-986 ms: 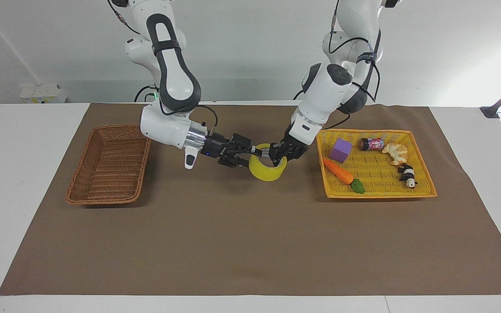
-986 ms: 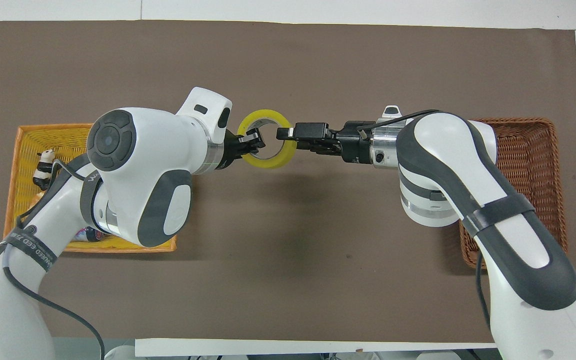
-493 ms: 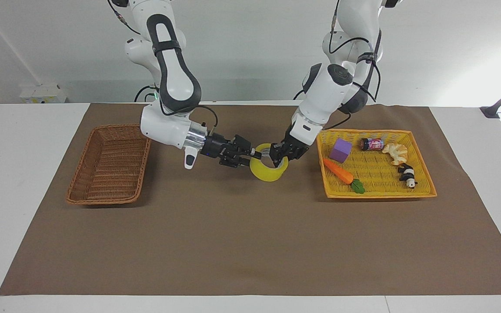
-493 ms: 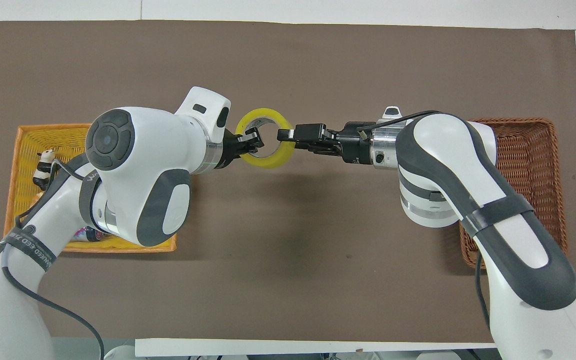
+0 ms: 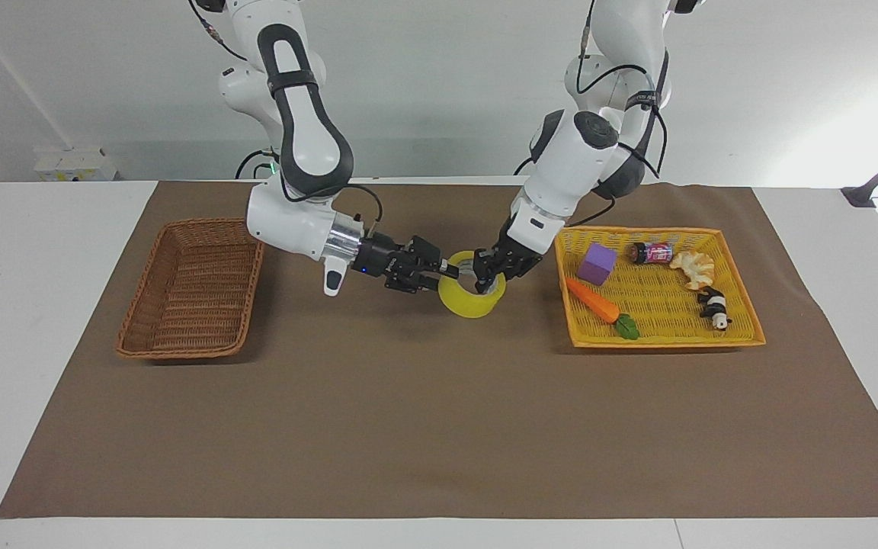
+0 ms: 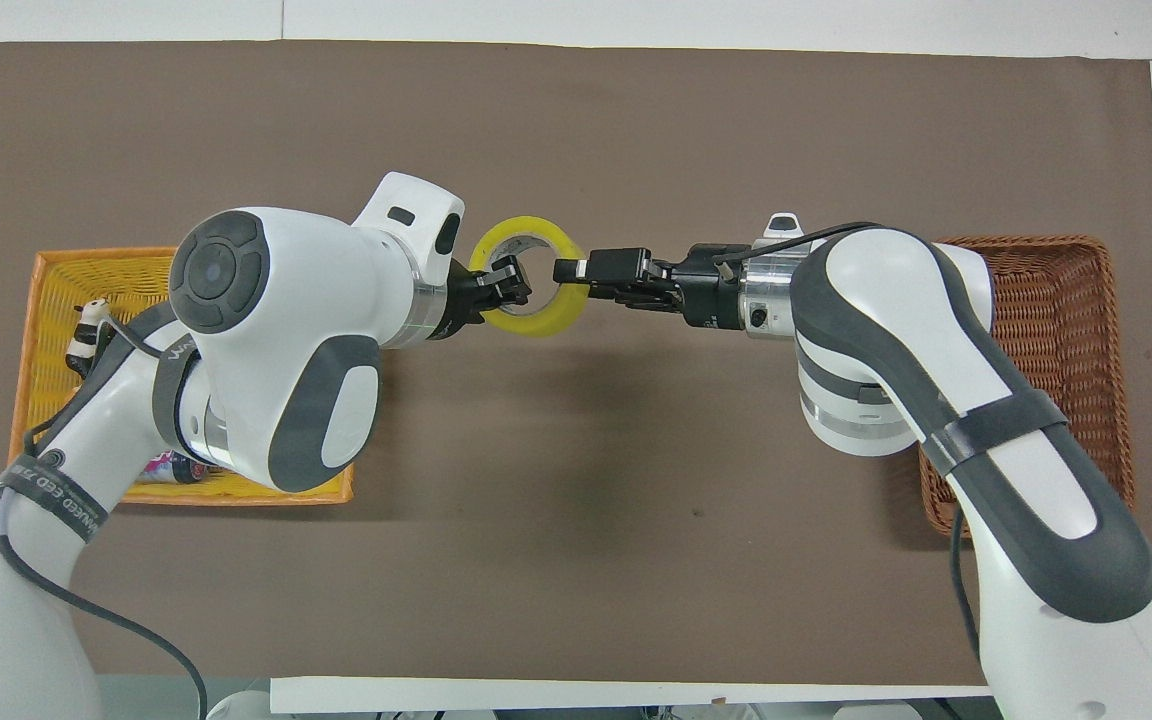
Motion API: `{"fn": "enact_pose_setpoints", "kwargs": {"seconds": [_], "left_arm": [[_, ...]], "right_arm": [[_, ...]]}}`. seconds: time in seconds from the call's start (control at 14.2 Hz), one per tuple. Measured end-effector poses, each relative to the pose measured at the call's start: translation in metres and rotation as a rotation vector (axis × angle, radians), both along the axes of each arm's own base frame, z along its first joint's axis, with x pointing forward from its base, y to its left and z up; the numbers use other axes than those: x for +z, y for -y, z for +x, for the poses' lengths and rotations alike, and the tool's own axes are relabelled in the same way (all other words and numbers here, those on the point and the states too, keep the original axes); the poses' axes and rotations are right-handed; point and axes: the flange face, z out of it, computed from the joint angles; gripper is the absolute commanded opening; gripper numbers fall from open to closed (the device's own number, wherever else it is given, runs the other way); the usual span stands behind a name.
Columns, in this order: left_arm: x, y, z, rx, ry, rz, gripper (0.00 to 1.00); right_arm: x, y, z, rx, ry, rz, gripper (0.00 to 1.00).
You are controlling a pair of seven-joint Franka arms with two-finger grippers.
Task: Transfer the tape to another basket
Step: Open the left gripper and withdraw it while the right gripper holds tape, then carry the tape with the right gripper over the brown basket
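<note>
Glossy translucent tape [image 5: 471, 299], rough woven wicker basket [image 5: 187, 290], matt brown table cover [image 5: 439, 427].

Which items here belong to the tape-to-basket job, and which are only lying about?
In the job:
- tape, held up between the baskets
- left hand, letting go of the tape's rim
- right hand, at the tape's other rim
- brown basket

Lying about:
- yellow basket, holding a purple cube, carrot, small can, panda figure and pale crinkled piece

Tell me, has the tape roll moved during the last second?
Barely: the tape roll, held between the left gripper and right gripper, drifted slightly toward the yellow basket.
</note>
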Motion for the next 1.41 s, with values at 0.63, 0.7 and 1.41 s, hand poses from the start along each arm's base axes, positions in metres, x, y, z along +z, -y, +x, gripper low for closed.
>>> {"fn": "enact_pose_setpoints", "kwargs": {"seconds": [0.63, 0.7, 1.41], "left_arm": [[0.11, -0.162, 0.05, 0.015, -0.044, 0.17, 0.99], [0.111, -0.187, 0.054, -0.018, -0.051, 0.184, 0.99], [0.151, -0.339, 0.031, -0.217, -0.061, 0.251, 0.99]], "right_arm": [[0.019, 0.146, -0.001, 0.097, -0.014, -0.06, 0.0], [0.019, 0.182, -0.004, 0.115, -0.03, -0.074, 0.0], [0.015, 0.458, -0.086, 0.088, -0.06, -0.202, 0.0]]}}
